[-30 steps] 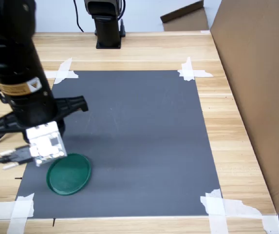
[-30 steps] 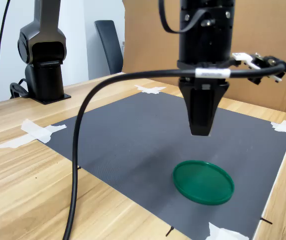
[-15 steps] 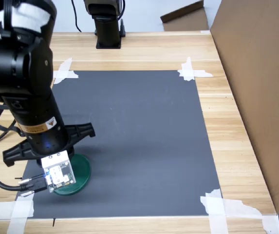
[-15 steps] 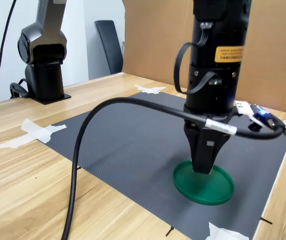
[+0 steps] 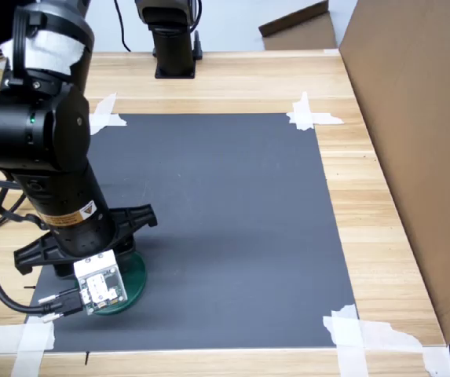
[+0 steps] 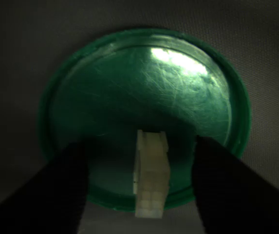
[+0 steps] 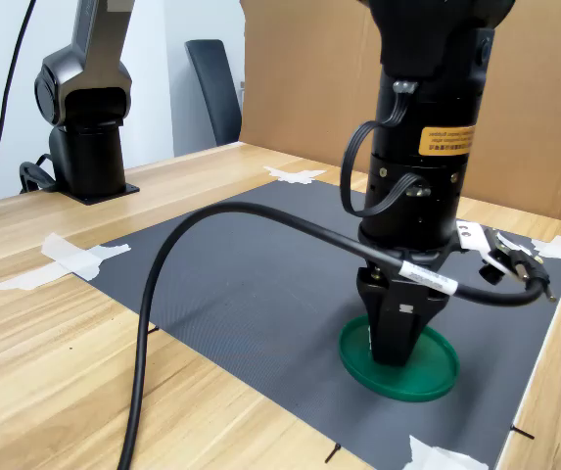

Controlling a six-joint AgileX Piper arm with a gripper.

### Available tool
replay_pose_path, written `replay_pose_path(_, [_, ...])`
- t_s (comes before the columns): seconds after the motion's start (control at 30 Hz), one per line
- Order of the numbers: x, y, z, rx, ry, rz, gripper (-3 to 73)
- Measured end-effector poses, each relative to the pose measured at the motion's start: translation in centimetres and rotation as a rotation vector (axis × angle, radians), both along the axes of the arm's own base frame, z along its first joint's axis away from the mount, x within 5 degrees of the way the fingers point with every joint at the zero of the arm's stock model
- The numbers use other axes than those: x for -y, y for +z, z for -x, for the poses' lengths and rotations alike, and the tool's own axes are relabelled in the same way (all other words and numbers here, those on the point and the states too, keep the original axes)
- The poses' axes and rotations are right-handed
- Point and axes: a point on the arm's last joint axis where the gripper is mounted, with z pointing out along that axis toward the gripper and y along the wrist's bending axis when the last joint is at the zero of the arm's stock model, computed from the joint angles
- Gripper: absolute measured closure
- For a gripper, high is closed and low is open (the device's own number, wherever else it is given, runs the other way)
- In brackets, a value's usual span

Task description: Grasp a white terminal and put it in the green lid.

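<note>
The pincer (image 7: 395, 354) has descended from well above the green lid (image 7: 439, 370) until its tips sit just over the lid floor. In the wrist view, the white terminal (image 6: 151, 170) stands between the two dark fingers (image 6: 68, 185), which appear spread clear of it, over the lid's near rim. Judgement: release is under way; retraction follows.

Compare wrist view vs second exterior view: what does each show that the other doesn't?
Wrist view only: the white terminal between the two dark fingers, with gaps on both sides, over the lid's floor near its rim.

Second exterior view only: the arm's body, its black cable, the grey mat, tape and table; the terminal is hidden.

Both: the green lid with the gripper low over it.
</note>
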Motion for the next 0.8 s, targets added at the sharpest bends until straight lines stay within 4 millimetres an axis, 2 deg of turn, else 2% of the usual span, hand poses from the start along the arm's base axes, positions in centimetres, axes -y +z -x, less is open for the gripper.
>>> replay_pose_path(0.1, [-0.2,0.2,0.0,0.007,-0.006,-0.021,10.5])
replay_pose_path(0.13, [-0.3,1.1,0.2,0.026,-0.010,-0.034,3.2])
replay_pose_path(0.23, [-0.3,2.8,0.6,0.055,-0.011,-0.034,1.3])
replay_pose_path(0.4, [-0.4,4.9,1.2,0.090,-0.023,-0.041,2.8])
replay_pose_path(0.47, [-0.7,7.9,2.2,0.146,-0.031,-0.061,11.4])
replay_pose_path(0.57, [-0.8,9.2,2.7,0.169,-0.031,-0.071,17.9])
replay_pose_path(0.6, [-0.8,10.3,3.1,0.190,-0.032,-0.077,22.0])
replay_pose_path(0.63, [-0.9,11.7,3.7,0.222,-0.033,-0.084,28.3])
replay_pose_path(0.67, [-1.1,14.1,4.9,0.278,-0.037,-0.098,44.3])
replay_pose_path(0.73, [-1.2,15.3,5.7,0.302,-0.036,-0.103,55.9])
replay_pose_path(0.8, [-1.3,16.0,6.3,0.314,-0.036,-0.108,63.7])
